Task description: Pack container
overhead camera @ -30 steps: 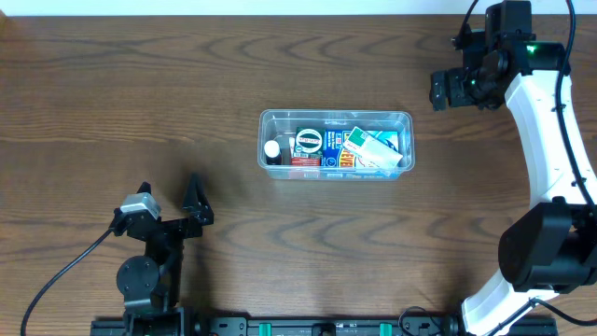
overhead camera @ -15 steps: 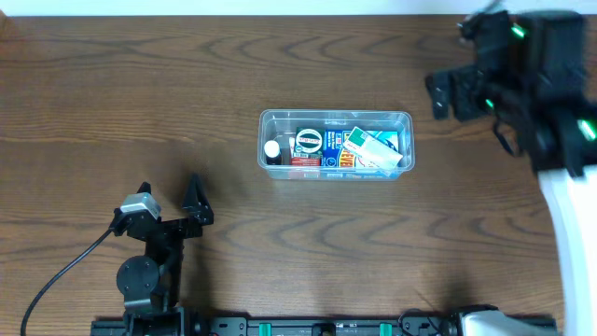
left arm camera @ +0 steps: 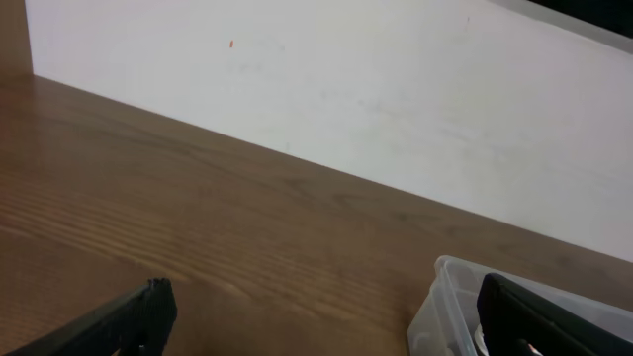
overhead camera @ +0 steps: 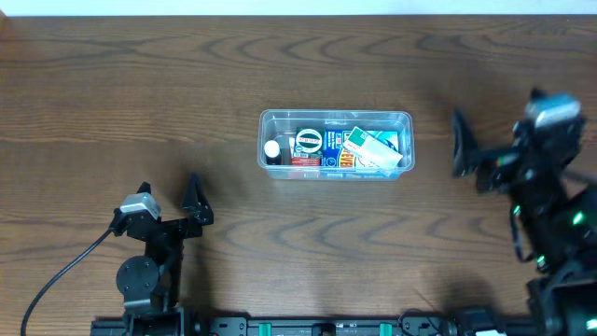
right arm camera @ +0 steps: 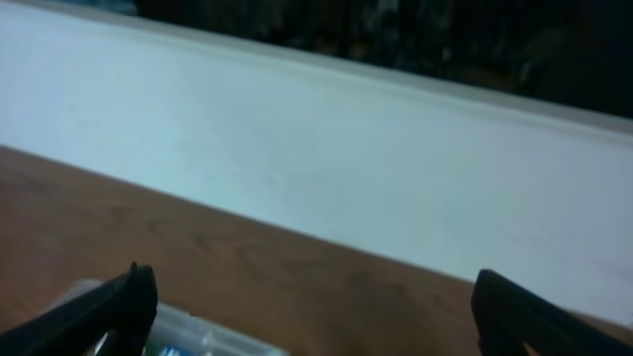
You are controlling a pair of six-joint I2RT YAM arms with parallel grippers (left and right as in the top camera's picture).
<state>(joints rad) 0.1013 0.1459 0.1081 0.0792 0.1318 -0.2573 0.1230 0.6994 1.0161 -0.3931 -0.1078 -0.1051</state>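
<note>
Overhead first: the container (overhead camera: 336, 114) sits pretty much in the middle of the worktop (overhead camera: 112, 84), a touch closer to the far edge than the near one, long side running left to right. It's a clear tub and it's stuffed with small packages. I can make out a round green-and-white lid (overhead camera: 309, 142), a white cap (overhead camera: 271, 148) at its left end and a green-and-white box (overhead camera: 375, 150) lying tilted on top toward the right end. The rest is too small to read.

The left gripper (overhead camera: 169, 187) is parked toward the near left corner, well apart from the tub, fingers spread wide with nothing between them. The right gripper (overhead camera: 494, 126) is over by the right edge, level with the tub and well clear of it. It's smeared with blur, but one dark finger (overhead camera: 460, 145) stands out on the side facing the tub.

Left wrist view: both fingers (left arm camera: 124, 318) peek up from the bottom corners of the shot, far apart, bare wood between them. A rounded corner of the container shows at lower right, just beside the right-hand finger, with a white wall (left arm camera: 326, 89) behind the far edge.

Right wrist view: soft and blurry, but the fingertips (right arm camera: 124, 302) are at opposite bottom corners, so it's open and empty. A bit of the tub's rim shows at the bottom left
</note>
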